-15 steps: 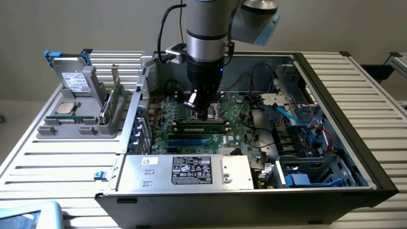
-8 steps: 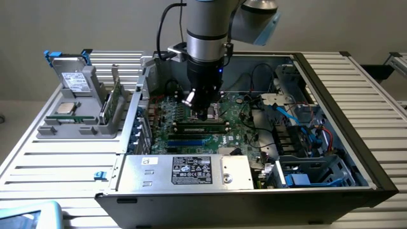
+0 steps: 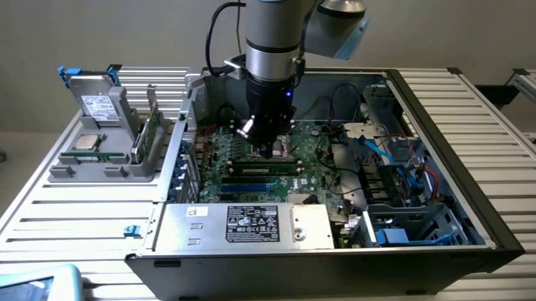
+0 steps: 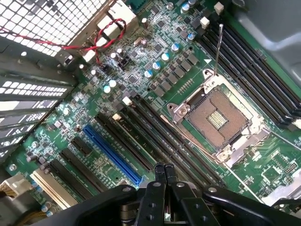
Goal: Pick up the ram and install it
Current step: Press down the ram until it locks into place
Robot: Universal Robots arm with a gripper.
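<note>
With the jaws (image 4: pixel 164 173) closed together on nothing above the motherboard (image 4: pixel 155 89), the ram (image 3: pixel 149 133) stands in the grey holder (image 3: pixel 100 164) near the bench's far edge, and any descent risks striking the open socket (image 4: pixel 217 117)

Lit evenly and softly in the exterior view, perhaps from overhead. Glaring a little off the white slatted table (image 3: pixel 75 207) and the silver power supply (image 3: pixel 243 226). Sinking into shadow inside the computer case (image 3: pixel 435 207), beneath the arm (image 3: pixel 270 56). Brighter in the wrist view, shining off the motherboard (image 4: pixel 155 80); blurring on the dark gripper (image 4: pixel 164 176) close to the lens.
</note>
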